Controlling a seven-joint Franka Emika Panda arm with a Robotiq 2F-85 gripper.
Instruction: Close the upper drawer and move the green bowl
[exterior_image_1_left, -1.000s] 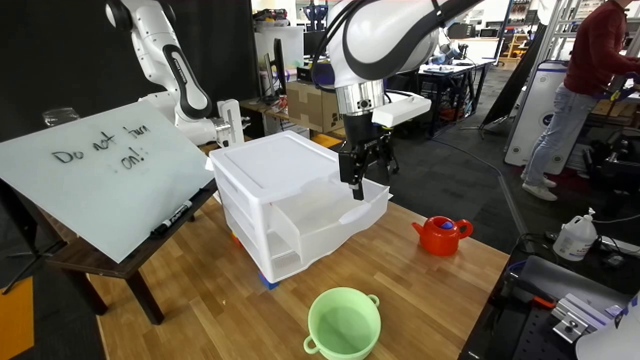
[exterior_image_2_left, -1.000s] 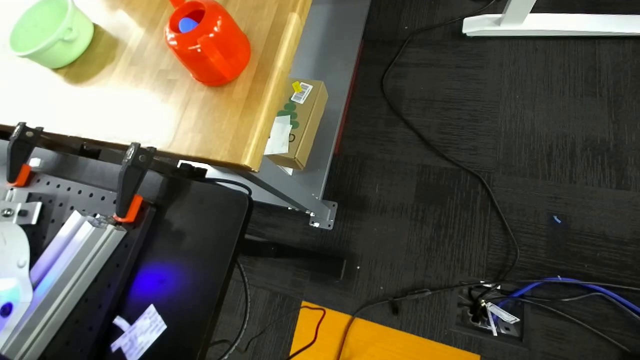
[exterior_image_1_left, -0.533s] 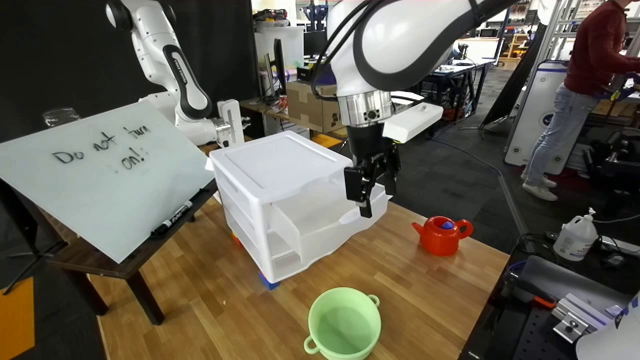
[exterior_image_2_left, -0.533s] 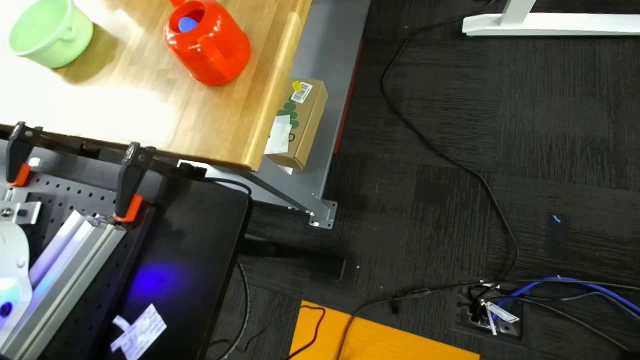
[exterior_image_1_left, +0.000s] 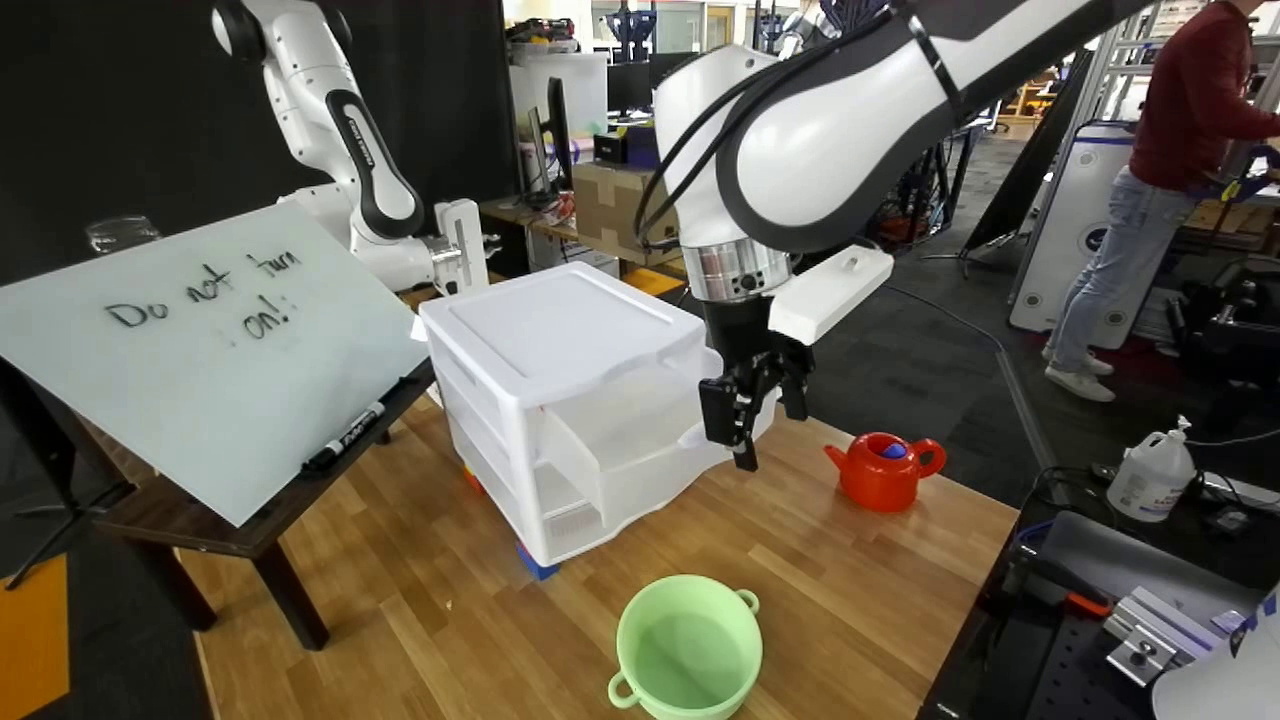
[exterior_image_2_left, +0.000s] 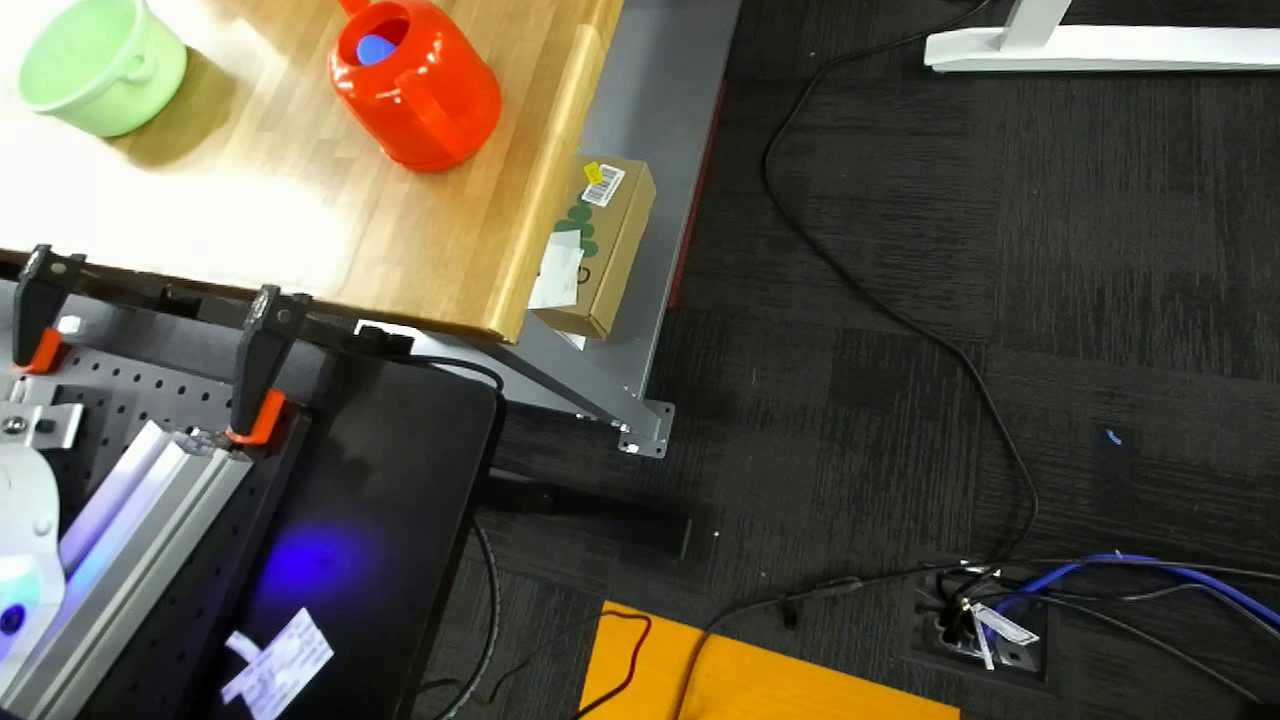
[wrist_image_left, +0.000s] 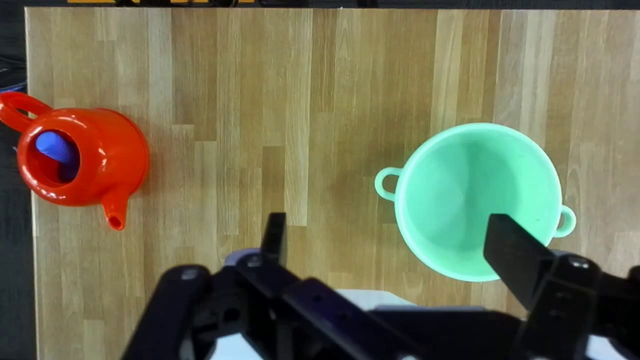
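Observation:
The upper drawer (exterior_image_1_left: 640, 485) is pulled far out of the white plastic cabinet (exterior_image_1_left: 570, 330) in an exterior view. White plastic shows at the bottom of the wrist view, mostly hidden behind the gripper. The pale green bowl (exterior_image_1_left: 690, 640) stands upright on the wooden table, in front of the cabinet. It shows also in an exterior view (exterior_image_2_left: 100, 70) and in the wrist view (wrist_image_left: 470, 195). My gripper (exterior_image_1_left: 772, 435) points down just outside the drawer's front, at its right end. In the wrist view its fingers (wrist_image_left: 387, 220) are wide apart with nothing between them.
A red teapot (exterior_image_1_left: 880, 475) with a blue thing inside stands near the table's right edge. A whiteboard (exterior_image_1_left: 210, 350) on a dark stand is left of the cabinet. Clamps (exterior_image_2_left: 265, 350) sit along the table's edge. Another white arm (exterior_image_1_left: 370, 170) stands behind.
My gripper has moved down and slightly right, from over the drawer's inside to in front of its front panel. The drawer, the green bowl and the teapot have not moved.

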